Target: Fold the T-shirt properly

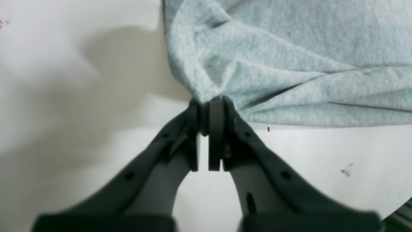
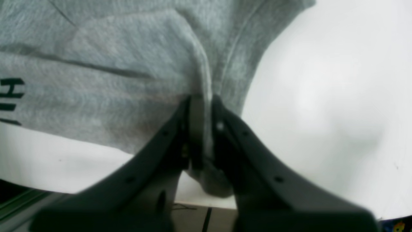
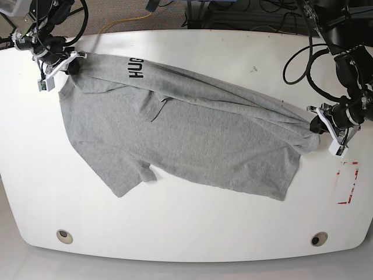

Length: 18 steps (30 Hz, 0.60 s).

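Observation:
The light grey T-shirt (image 3: pixel 186 134) lies stretched across the white table, its black lettering (image 3: pixel 135 68) near the far left. My right gripper (image 3: pixel 74 64) is shut on the shirt's far-left edge; in the right wrist view the cloth (image 2: pixel 128 64) is pinched and bunched between the closed gripper (image 2: pixel 202 100). My left gripper (image 3: pixel 317 124) is shut on the shirt's right corner; in the left wrist view the closed gripper (image 1: pixel 209 103) pinches the cloth (image 1: pixel 289 64) at its corner. A short sleeve (image 3: pixel 125 178) lies at the front left.
The white table (image 3: pixel 192 227) has two round holes (image 3: pixel 64 235) near its front edge. A red-marked rectangle (image 3: pixel 347 182) is on the table at the right, near my left gripper. Cables run along the table's far edge.

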Available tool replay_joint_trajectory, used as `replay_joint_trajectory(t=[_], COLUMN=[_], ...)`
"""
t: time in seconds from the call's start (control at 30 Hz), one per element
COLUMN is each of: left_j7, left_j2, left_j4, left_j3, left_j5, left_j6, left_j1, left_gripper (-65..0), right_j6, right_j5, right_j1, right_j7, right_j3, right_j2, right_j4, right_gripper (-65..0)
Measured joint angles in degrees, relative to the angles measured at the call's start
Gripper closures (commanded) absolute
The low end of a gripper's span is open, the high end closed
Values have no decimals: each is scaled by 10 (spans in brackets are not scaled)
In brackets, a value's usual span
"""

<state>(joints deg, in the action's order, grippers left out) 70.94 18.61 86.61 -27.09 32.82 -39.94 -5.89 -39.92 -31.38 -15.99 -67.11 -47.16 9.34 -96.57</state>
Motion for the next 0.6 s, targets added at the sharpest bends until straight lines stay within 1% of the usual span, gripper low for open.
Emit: replay_joint_trajectory(t=[0.13,0.27,0.43,0.53,0.6], left_j7=[1,1,1,1,1], left_j2=[1,3,5,5,5], left_j4=[8,8,8,8,7], left_j3=[19,24,39,39,40], left_j5=[-3,-3,0,-1,-1], left_j6=[0,0,0,0,0], left_j1=[0,-3,-1,2,2], left_gripper=[-18,-114,-182,-262,-294], right_j6=[0,0,0,0,0], right_j5=[0,0,-2,0,0], right_j1=[0,0,0,0,0], right_j7=[0,0,0,0,0], right_j3=[0,0,0,0,0], right_j2=[0,0,-1,0,-1], right_j4=[0,0,0,0,0], right_gripper=[-33,-33,-33,-33,-33])
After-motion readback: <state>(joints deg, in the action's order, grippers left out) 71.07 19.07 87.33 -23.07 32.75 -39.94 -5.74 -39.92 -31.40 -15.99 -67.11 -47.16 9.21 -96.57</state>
